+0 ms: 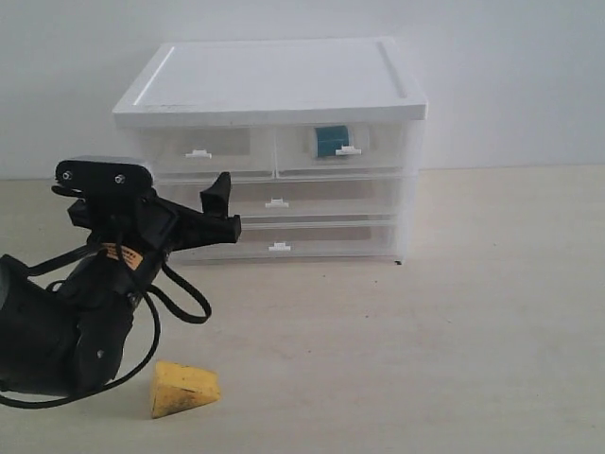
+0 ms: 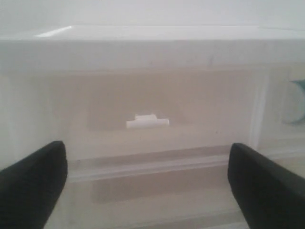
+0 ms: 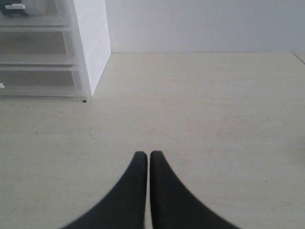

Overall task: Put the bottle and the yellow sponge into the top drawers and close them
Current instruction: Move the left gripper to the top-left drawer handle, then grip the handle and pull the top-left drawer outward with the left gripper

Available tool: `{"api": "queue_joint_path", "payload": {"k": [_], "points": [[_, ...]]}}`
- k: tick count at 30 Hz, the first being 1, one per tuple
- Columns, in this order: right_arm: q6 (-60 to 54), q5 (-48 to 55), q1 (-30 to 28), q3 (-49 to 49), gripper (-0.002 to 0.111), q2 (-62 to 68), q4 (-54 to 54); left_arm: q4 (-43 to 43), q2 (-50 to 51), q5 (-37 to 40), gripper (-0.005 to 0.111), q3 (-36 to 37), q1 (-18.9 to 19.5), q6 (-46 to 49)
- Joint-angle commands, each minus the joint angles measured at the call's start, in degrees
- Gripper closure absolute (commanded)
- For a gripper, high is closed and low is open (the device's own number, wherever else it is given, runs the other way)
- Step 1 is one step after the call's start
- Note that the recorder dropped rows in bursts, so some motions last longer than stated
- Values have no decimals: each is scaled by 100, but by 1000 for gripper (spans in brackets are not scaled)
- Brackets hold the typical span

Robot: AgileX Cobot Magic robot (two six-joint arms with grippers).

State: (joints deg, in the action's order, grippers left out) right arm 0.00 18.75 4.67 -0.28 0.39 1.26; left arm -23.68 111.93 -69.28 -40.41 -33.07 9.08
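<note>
Yellow sponge (image 1: 182, 388) is lying on the table (image 1: 425, 331), waiting. I am aiming the left gripper (image 1: 225, 208), jaws wide apart, at the shut top-left drawer (image 1: 203, 149), probably to open it. The bottle (image 1: 332, 141) is sitting inside the top-right drawer (image 1: 378, 151); the right gripper (image 3: 148, 160) is idling, pinched together.

Robot test bench in a laboratory-type setting. A bare pale tabletop (image 1: 454, 322) meets a plain white wall (image 1: 510, 76). A white plastic drawer unit (image 1: 274, 80) stands on it, and a black robot arm (image 1: 66, 331) with exposed cables (image 1: 184, 307) occupies the left.

End effector (image 2: 147, 162) spread wide, facing top drawer (image 2: 200, 95).
</note>
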Motion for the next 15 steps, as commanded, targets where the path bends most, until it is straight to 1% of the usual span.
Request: {"api": "queue_joint_path", "payload": {"k": [1,9,15], "points": [[0,-30,-15,28,108,-39,-15,-134,17,-68,22,-206,-12,245],[0,-30,-15,28,108,-39,-15,-159,281,-68,22,-515,-12,382],[0,-30,-15,28,108,-39,-15,-454,463,-68,23,-685,-12,549]]}}
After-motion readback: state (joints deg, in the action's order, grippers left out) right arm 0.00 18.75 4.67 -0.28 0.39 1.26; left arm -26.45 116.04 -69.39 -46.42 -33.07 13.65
